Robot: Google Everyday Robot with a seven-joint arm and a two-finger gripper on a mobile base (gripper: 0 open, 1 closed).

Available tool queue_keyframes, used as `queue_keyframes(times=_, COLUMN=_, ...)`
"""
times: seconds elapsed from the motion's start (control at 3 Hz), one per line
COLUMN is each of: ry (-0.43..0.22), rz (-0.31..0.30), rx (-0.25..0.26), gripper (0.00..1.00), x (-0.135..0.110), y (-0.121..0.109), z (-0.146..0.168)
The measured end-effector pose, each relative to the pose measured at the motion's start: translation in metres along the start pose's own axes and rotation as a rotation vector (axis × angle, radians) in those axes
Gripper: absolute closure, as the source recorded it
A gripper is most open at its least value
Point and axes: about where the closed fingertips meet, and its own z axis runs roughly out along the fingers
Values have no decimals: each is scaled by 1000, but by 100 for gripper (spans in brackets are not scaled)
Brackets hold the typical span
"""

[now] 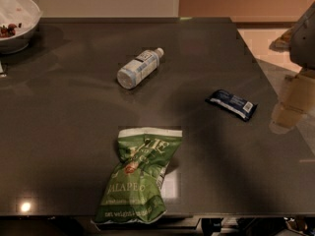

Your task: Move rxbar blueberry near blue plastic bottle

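The rxbar blueberry [232, 103], a small flat bar in a dark navy wrapper with white patches, lies on the dark table [64, 117] at the right, angled. The blue plastic bottle [140, 68] lies on its side at the table's middle back, white cap pointing to the back right. The bar is well to the right of the bottle and a little nearer the front. My gripper [288, 109] hangs at the right edge of the view, to the right of the bar and over the table's right edge, apart from the bar.
A large green chip bag [139, 176] lies at the front middle, overhanging the front edge. A white bowl [15, 21] stands at the back left corner. The table's right edge runs just beyond the bar.
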Motion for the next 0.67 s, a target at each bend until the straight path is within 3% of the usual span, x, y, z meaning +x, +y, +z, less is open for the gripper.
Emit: queue_keyframes(times=0.67, ry=-1, rz=-12, rx=-5, gripper=0, x=-1, y=-9, z=6)
